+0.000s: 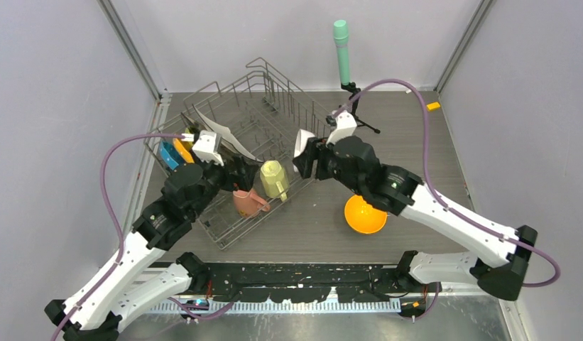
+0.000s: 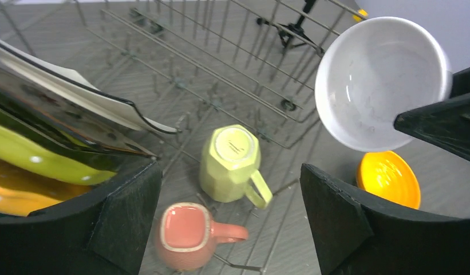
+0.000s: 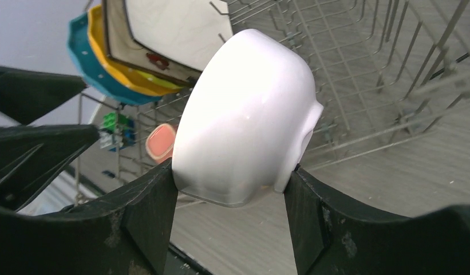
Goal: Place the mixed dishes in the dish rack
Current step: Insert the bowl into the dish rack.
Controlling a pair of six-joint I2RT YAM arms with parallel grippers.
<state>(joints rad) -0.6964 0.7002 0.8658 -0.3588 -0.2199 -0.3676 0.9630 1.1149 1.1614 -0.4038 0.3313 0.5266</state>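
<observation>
The wire dish rack (image 1: 274, 106) holds blue (image 1: 169, 155) and orange (image 1: 182, 150) plates and a white square plate (image 1: 224, 135) on its left side. A pink mug (image 2: 186, 235) and a pale-yellow mug (image 2: 231, 163) stand upside down on the rack floor. My left gripper (image 2: 229, 195) hangs open above both mugs, holding nothing. My right gripper (image 3: 229, 183) is shut on the white bowl (image 3: 244, 114), tilted on its side at the rack's right edge (image 3: 358, 69). An orange bowl (image 1: 365, 213) sits on the table right of the rack.
A green-topped cylinder (image 1: 341, 50) on a black tripod stands behind the rack's right corner. A small orange piece (image 1: 433, 106) lies at the far right of the table. Grey walls close in both sides.
</observation>
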